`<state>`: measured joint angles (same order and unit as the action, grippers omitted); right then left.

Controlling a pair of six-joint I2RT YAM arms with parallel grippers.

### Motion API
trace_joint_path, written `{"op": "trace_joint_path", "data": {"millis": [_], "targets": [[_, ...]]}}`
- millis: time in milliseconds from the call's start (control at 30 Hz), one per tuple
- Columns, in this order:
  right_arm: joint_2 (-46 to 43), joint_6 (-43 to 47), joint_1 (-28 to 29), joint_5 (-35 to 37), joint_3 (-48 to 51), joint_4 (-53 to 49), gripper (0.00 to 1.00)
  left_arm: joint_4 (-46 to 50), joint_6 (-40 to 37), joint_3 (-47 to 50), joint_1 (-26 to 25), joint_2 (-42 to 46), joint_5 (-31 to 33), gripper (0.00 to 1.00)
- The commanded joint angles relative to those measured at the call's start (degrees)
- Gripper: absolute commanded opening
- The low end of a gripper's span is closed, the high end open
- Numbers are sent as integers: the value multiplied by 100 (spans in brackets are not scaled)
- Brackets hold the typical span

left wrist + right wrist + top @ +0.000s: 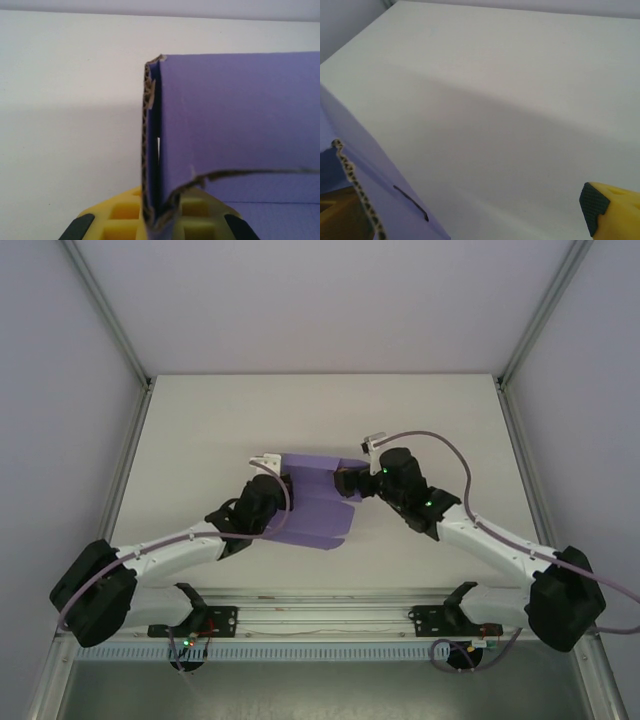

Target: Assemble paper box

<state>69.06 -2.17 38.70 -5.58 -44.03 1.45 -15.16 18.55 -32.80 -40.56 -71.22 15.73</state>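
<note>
The paper box point(318, 512) is a lavender-purple card sheet, partly folded, held up over mid-table between the two arms. My left gripper point(283, 483) is at its left side. In the left wrist view the yellow fingers point(120, 217) are shut on a folded-up wall of the paper box point(240, 125), whose raw corrugated edge stands upright between them at my left gripper point(157, 222). My right gripper point(347, 482) is at the sheet's right end, open. In the right wrist view one yellow fingertip point(610, 207) sits far right, and a purple wall point(375, 175) rises at the far left, with bare table between them.
The white table point(200, 440) is ringed by pale walls and metal frame posts point(110, 315). Bare surface lies behind and to both sides of the sheet. The arm bases and a rail point(320, 620) run along the near edge.
</note>
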Motion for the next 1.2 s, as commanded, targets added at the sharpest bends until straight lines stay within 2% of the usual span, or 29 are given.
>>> {"op": "trace_joint_path", "data": {"millis": [0, 233, 433, 567, 733, 900, 1167], "targets": [[191, -700, 94, 948, -163, 400, 100, -295, -234, -256, -231, -289, 410, 0], [137, -1029, 247, 1540, 211, 613, 100, -193, -217, -652, -522, -981, 1157, 0], [-604, -859, 258, 1815, 762, -65, 100, -517, -8, -567, -514, -1081, 1216, 0], [-1367, -856, 244, 1749, 1063, -916, 100, -725, -50, -455, -481, -872, 850, 0], [-1818, -1437, 59, 1785, 1490, -1413, 100, -587, 103, -450, -436, -729, 834, 0], [-1888, -1603, -367, 1417, 1676, -1352, 100, -531, 148, -420, -401, -565, 677, 0], [-1691, -1414, -422, 1090, 1838, -523, 100, -404, 74, -506, -400, -729, 645, 0]]}}
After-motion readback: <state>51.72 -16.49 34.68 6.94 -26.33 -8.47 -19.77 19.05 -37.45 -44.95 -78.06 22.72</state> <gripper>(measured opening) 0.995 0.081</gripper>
